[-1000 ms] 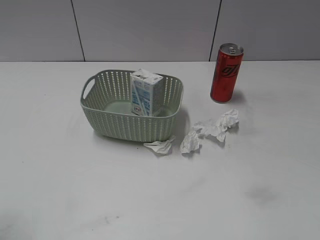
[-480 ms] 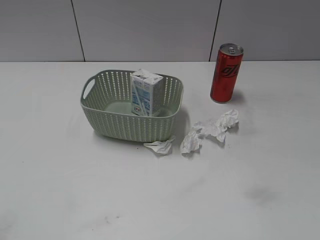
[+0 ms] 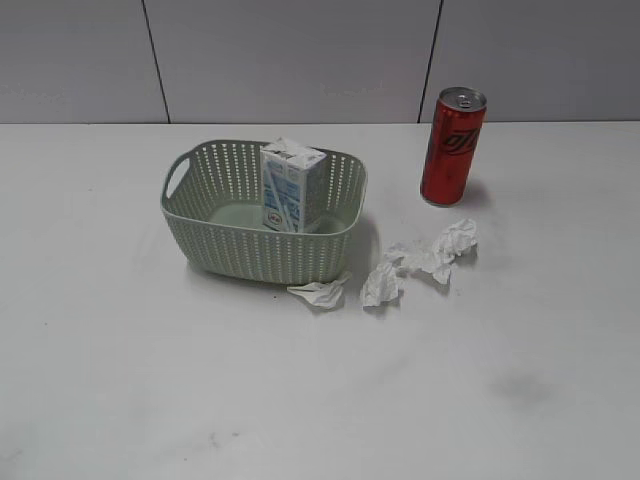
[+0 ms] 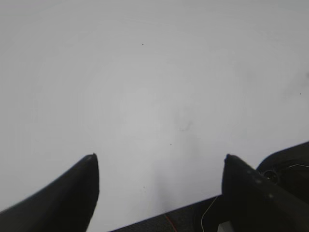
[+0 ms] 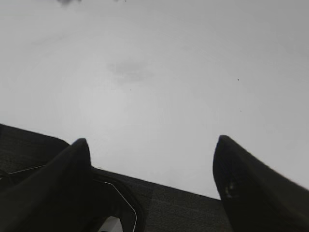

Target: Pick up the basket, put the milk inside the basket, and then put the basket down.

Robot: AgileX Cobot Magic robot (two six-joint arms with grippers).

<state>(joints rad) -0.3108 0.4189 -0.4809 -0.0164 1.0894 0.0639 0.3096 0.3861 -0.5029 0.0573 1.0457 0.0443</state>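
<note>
The pale sage-green basket (image 3: 250,255) stands on the white table in the exterior view, left of centre. The white-and-blue milk carton (image 3: 290,186) stands upright inside it, towards its right side. Neither gripper shows in the exterior view. In the left wrist view my left gripper (image 4: 159,157) is open and empty over bare white table near its front edge. In the right wrist view my right gripper (image 5: 152,140) is open and empty over the table's front edge. Basket and milk are out of both wrist views.
A red soda can (image 3: 452,146) stands at the back right. Crumpled white tissues (image 3: 430,255) lie right of the basket, and one (image 3: 320,292) lies at its front right corner. A grey panelled wall (image 3: 300,60) runs behind the table.
</note>
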